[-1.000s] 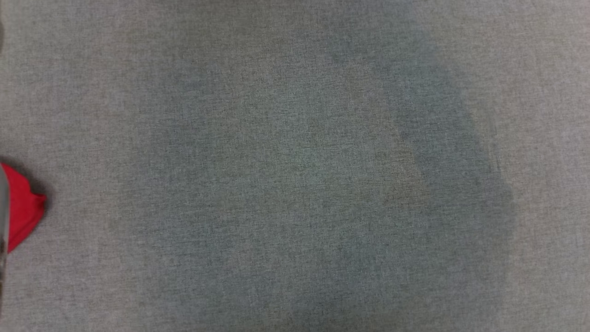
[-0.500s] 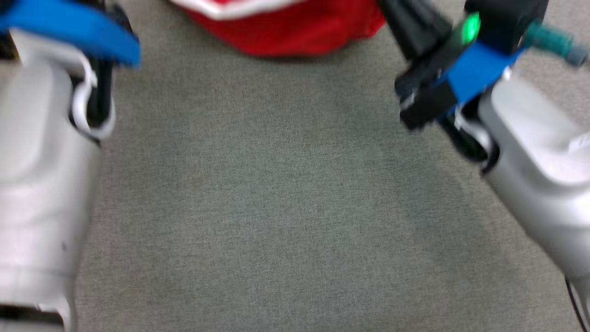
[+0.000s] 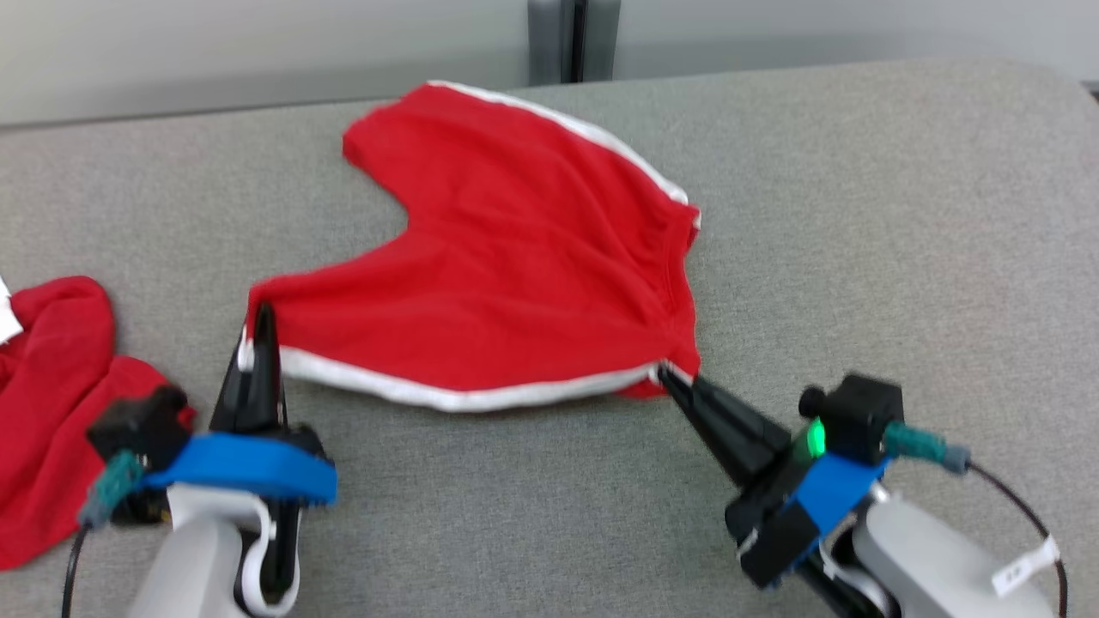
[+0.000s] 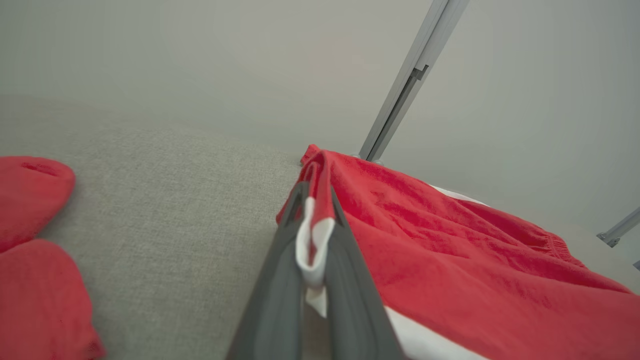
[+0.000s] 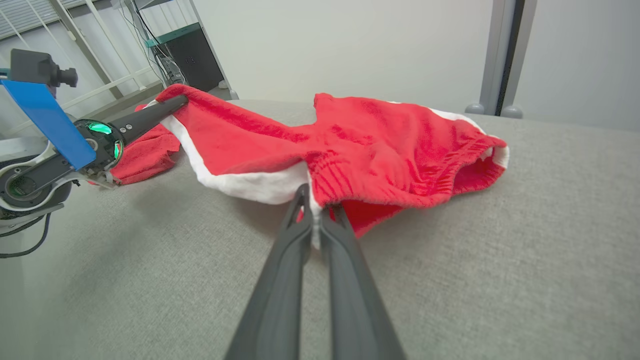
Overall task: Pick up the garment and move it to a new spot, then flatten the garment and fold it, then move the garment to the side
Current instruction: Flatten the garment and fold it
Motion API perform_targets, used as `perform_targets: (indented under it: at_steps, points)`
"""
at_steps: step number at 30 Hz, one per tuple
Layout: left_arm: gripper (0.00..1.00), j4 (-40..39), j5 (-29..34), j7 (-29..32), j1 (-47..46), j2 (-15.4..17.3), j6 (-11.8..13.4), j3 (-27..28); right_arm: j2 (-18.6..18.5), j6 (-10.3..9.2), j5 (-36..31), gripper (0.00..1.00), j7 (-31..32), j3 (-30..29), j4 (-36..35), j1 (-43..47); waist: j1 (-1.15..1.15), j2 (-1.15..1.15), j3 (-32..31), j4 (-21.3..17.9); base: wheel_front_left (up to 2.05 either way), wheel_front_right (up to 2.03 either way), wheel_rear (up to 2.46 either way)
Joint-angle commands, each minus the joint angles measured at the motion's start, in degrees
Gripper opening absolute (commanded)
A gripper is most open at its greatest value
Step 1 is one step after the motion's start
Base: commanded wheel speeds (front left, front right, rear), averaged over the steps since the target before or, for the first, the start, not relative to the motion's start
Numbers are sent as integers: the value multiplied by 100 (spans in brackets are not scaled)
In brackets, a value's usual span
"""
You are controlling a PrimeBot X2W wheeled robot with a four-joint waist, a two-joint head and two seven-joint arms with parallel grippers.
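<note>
**Both tools clamped on the shorts' side edge**

Head view: red knit shorts with white trim lie spread on the grey fabric-covered worktop, centre of frame, waistband edge toward 3 o'clock. Left tool at 8 o'clock, fingers pinched together on the white-trimmed hem corner. Right tool at 4 o'clock, fingers closed on the opposite end of the same trimmed edge. Side edge is stretched between the two tips. A second crumpled red garment lies at 9 o'clock, apart from the shorts.

Left wrist view: left tool fingers closed with a fold of white trim and red cloth sandwiched between them. Shorts run off toward 4 o'clock. Other red garment at 8 o'clock on the worktop.

Right wrist view: right tool fingers closed on the waistband corner where trim meets red cloth. Shorts lifted slightly off the worktop along the near edge. Left tool at 10 o'clock, gripping the far corner.
</note>
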Motion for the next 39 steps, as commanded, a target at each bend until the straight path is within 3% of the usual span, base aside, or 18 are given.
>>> perform_targets:
  at_steps: [1, 10, 18, 29, 39]
  points:
    - [0, -67, 49, -14, 119, 5, 25, 52, -11, 3, 31, 0, -30, -21, -40, 153, 2, 0, -190, 14, 0, 0, 0]
    - [0, -728, 37, -11, 1687, -115, 217, 211, -63, 3, -80, 0, -30, -118, -540, 1611, 2, 0, -592, 122, 0, 0, 0]
    - [0, -1032, 77, 104, 2114, 14, 310, 159, -32, 3, -361, 0, -30, -295, -946, 2175, 2, 0, -581, 68, 0, 0, 0]
    - [0, -1216, 404, 672, 855, 575, 197, 39, 529, 3, -610, 0, -30, -913, -1025, 1704, 2, 0, -214, -272, 0, 0, 0]
    - [0, -531, 778, 1476, -1083, 1176, -100, -225, 1451, 3, -1008, 0, -29, -1460, -511, 807, 2, 0, 528, -938, 0, 0, 0]
